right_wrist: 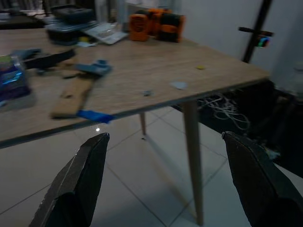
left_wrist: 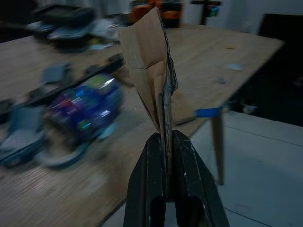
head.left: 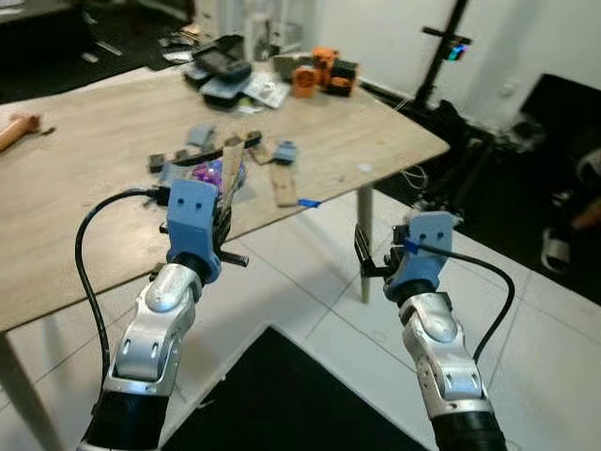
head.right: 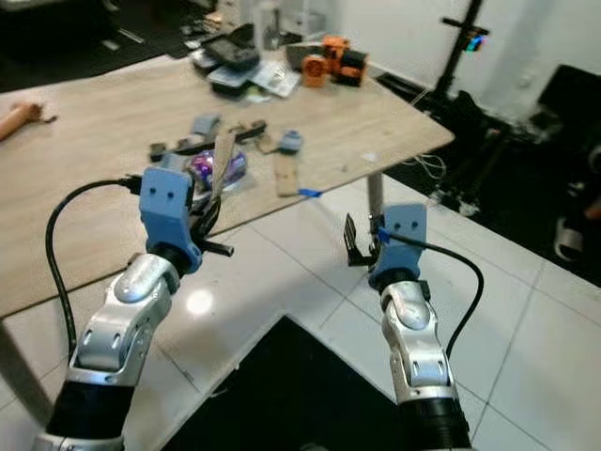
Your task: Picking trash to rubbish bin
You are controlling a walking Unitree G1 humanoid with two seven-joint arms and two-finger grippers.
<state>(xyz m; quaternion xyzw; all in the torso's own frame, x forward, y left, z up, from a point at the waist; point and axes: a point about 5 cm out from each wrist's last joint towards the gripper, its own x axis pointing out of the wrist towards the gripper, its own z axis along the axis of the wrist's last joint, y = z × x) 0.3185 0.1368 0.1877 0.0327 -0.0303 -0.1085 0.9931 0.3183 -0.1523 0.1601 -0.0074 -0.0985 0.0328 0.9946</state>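
Note:
My left gripper [head.left: 225,209] is shut on a torn strip of brown cardboard [left_wrist: 151,75], held upright at the near edge of the wooden table [head.left: 84,160]. Just beyond it on the table lies a shiny blue and purple wrapper [head.left: 214,175]. Another flat cardboard piece [head.left: 283,183] with a blue tape tab lies near the table's edge. My right gripper [head.left: 364,252] hangs open over the white tiled floor, apart from the table, with nothing between its fingers [right_wrist: 83,179].
Grey and blue scraps [head.left: 199,137] lie mid-table. Dark plastic boxes and papers [head.left: 221,75] and an orange tool [head.left: 319,70] sit at the far end. A table leg [head.left: 362,240] stands beside my right gripper. A black mat [head.left: 282,395] lies below, and a black stand [head.left: 441,56] is behind.

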